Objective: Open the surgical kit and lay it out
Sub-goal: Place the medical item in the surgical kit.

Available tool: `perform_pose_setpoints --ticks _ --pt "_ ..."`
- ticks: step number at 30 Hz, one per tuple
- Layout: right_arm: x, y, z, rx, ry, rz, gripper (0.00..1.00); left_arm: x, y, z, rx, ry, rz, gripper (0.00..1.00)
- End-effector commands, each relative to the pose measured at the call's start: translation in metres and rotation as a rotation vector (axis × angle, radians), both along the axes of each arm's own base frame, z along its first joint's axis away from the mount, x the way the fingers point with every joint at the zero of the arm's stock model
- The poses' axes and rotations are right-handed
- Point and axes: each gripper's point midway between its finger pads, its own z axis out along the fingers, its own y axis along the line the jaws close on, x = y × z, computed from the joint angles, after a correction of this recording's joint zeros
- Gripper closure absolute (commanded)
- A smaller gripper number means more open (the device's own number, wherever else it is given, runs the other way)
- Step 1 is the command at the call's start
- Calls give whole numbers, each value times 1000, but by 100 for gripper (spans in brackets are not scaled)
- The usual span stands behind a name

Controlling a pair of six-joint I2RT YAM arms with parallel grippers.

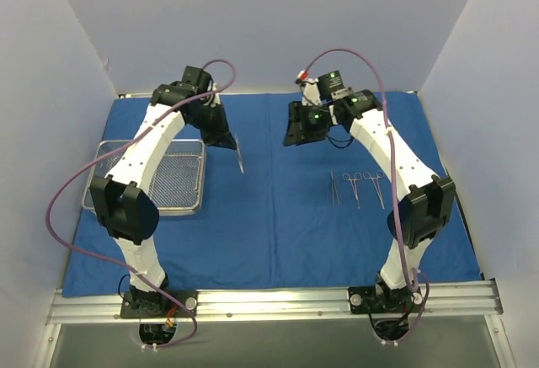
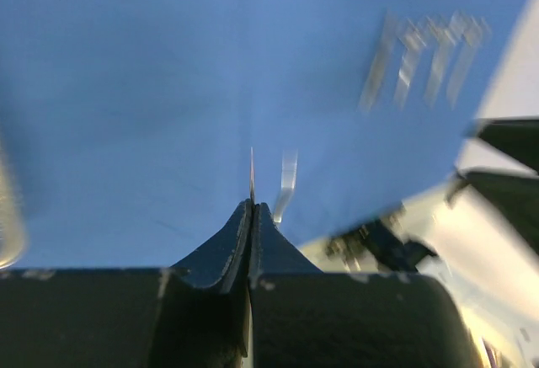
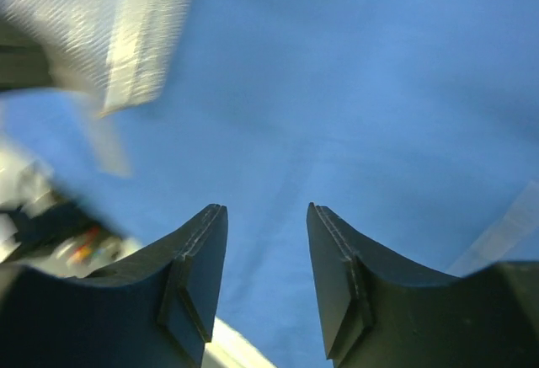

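Starting nearest the arm bases, we are seeing the blue cloth wrap (image 1: 269,242) lying opened and flat across the table. On it the wire-mesh tray (image 1: 177,184) is sitting at the left, and three laid-out instruments (image 1: 357,189) are lying side by side at the right, close together but apart. Farther back, the left gripper (image 1: 229,139) is pinching a fourth instrument (image 1: 240,159) between closed fingers. In the left wrist view only a thin steel sliver (image 2: 252,170) is showing beyond the fingertips. Farther back again, the right gripper (image 1: 295,141) is hanging half-spread over bare cloth with nothing between its pads (image 3: 202,258). We are judging the main risk to be the narrow hold: a slim, smooth piece gripped near one end is likely to pivot or slip out if it swings on the way across. We are also expecting trouble at placement, since the row is tight and a low or skewed release could knock a neighbour. A dragging tip could also pucker the cloth and shift the row.
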Motion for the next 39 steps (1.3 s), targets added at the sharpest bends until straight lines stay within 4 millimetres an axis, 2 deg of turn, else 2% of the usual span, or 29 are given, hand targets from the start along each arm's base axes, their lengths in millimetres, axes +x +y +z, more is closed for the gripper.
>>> perform_pose_setpoints --ticks 1,3,9,14,20,24,27,28,30,31,34,37,39 --pt "-28 54 48 262 -60 213 55 -9 -30 42 -179 -84 -54 98" --pt "-40 62 61 337 -63 277 51 -16 -44 55 -223 -80 -52 98" --pt "-67 76 69 433 -23 368 49 -31 -61 77 -264 -88 -88 98" --pt "-80 86 72 460 -11 405 48 -39 -74 85 -296 -89 -109 98" --pt "-85 87 58 466 41 388 48 -46 -85 103 -351 -115 -133 98" --pt "-85 88 54 471 50 368 54 -51 -87 108 -359 -120 -140 98" --pt "-86 88 51 467 60 361 68 -53 -89 111 -363 -124 -143 98" --pt "-85 88 51 466 59 354 84 -52 -88 111 -359 -124 -138 95" --pt "-84 88 50 463 64 345 98 -52 -82 107 -321 -119 -110 75" --pt "-83 88 49 458 69 338 100 -53 -77 108 -296 -122 -94 61" --pt "-77 85 46 440 70 294 100 -49 -58 111 -223 -178 -38 31" --pt "-60 79 48 437 64 209 100 -47 -37 111 -167 -227 10 24" --pt "-46 75 48 418 52 134 100 -50 -33 116 -160 -276 -2 24"
